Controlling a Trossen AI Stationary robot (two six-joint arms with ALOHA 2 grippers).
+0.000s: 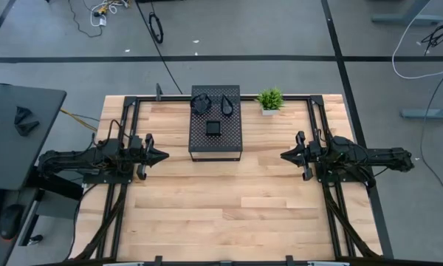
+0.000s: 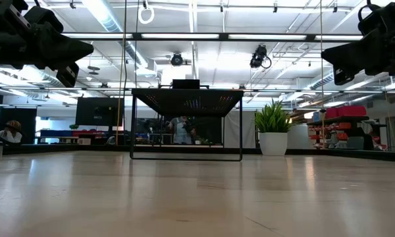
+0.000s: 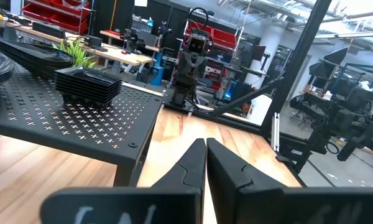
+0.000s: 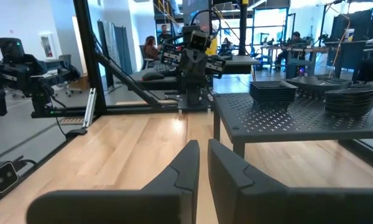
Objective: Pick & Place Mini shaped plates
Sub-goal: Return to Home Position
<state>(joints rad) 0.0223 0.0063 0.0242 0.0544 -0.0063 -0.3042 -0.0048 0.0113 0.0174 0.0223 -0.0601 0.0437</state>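
The mini shaped plates sit in three glossy black stacks on top of the black perforated box (image 1: 215, 139): a square stack (image 1: 213, 128), a teardrop stack (image 1: 227, 104) and a rounded stack (image 1: 200, 103). My left gripper (image 1: 163, 156) hovers shut above the table, left of the box, and its wrist view shows the square stack (image 3: 87, 87) close by. My right gripper (image 1: 284, 156) hovers shut to the right of the box, pointing at it, and its wrist view shows the stacks (image 4: 272, 91) on the box top. In the low view both grippers hang well above the tabletop.
A small green potted plant (image 1: 270, 100) stands at the far edge, right of the box. The box stands on thin legs (image 2: 186, 155) with open space beneath. Bare wooden tabletop (image 1: 229, 207) lies between and in front of the arms. Black frame rails (image 1: 321, 133) run along the table's sides.
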